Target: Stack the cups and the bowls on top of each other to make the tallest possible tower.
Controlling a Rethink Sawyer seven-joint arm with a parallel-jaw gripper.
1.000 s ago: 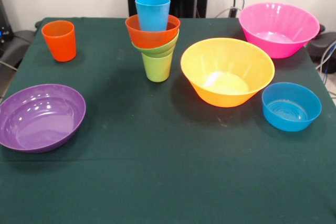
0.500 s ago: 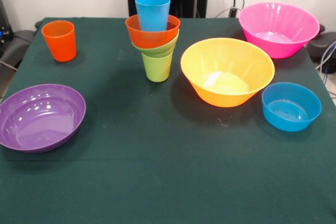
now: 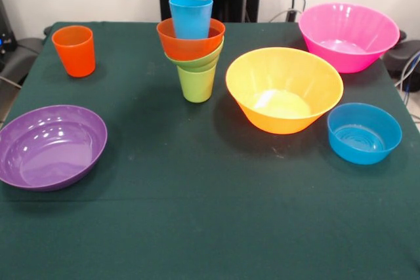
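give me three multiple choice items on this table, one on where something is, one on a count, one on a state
1. Where does the light blue cup stand?
A. in the purple bowl
B. in the orange bowl on the tower
C. beside the pink bowl

2. How many bowls rest on the cloth, apart from the tower?
A. two
B. four
C. six

3. The orange cup is:
A. upright and alone
B. tipped over
C. nested in a bowl

Answers: 1 B, it rises from that bowl. 2 B, purple, yellow-orange, pink, blue. 3 A, open end up, nothing touching.
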